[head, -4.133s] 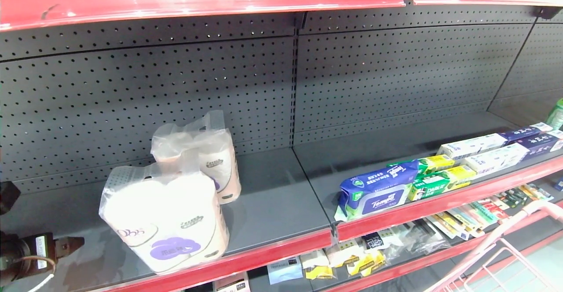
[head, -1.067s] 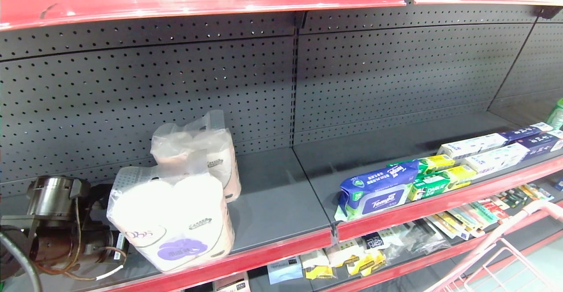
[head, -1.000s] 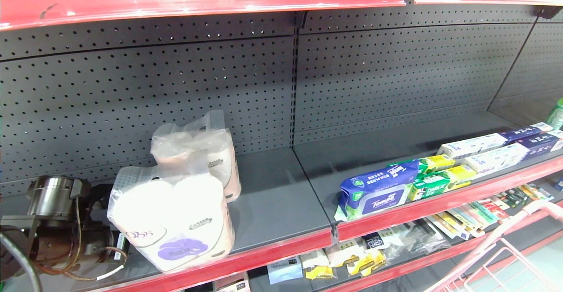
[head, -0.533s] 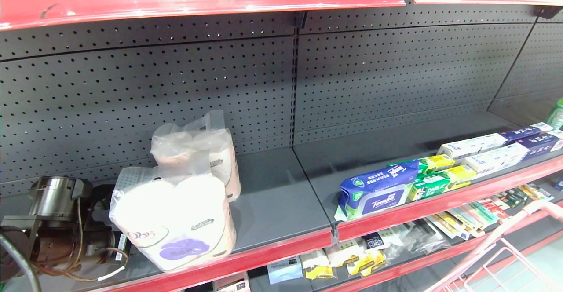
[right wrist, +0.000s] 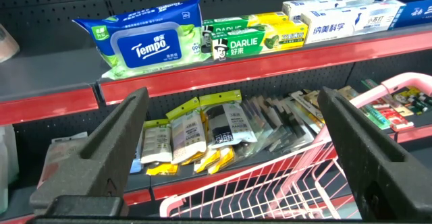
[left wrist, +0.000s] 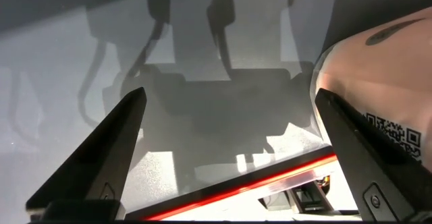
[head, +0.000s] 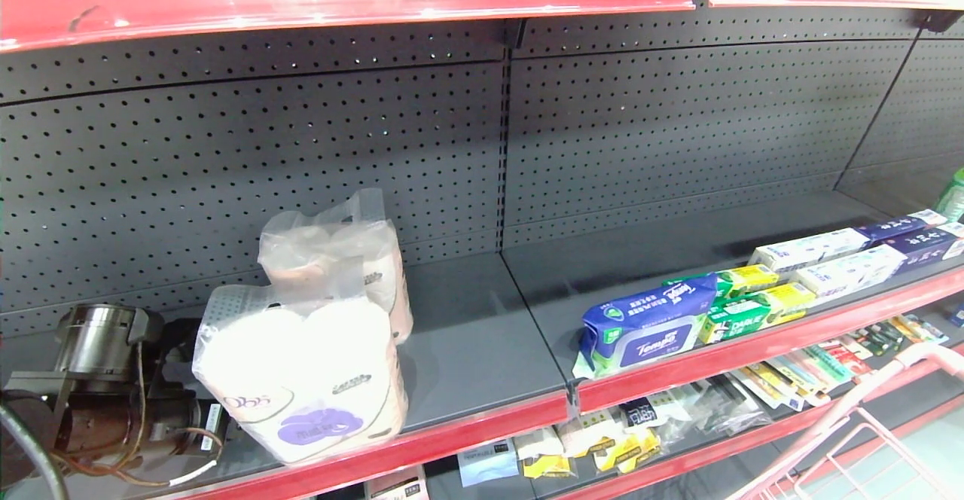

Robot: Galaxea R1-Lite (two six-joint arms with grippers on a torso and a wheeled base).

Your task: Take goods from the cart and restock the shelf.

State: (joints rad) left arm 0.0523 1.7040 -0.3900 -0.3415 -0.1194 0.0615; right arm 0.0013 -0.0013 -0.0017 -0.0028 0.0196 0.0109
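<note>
Two clear-wrapped packs of white toilet rolls are standing on the grey metal shelf (head: 467, 334), the nearer pack (head: 301, 379) at its red lip, the farther pack (head: 339, 259) behind. The left gripper (left wrist: 229, 102) is hanging spread and empty beside the nearer pack (one finger (left wrist: 351, 136) seemingly touching the wrap), so a nudge risks toppling it. The right gripper (right wrist: 233, 99), also spread, is hovering near the pink wire cart (right wrist: 398, 86).

Shelf deck (head: 467, 349): smooth matt grey sheet metal.
Back panel (head: 301, 153): matt dark perforated metal.
Shelf edge (head: 489, 422): glossy red.
Front toilet-roll pack (head: 301, 372): shiny clear plastic film, white paper rolls.
Wipes pack (head: 648, 327): glossy plastic film.
Toothpaste boxes (head: 828, 255): smooth card.
Cart (head: 922, 355): pink coated wire.
</note>
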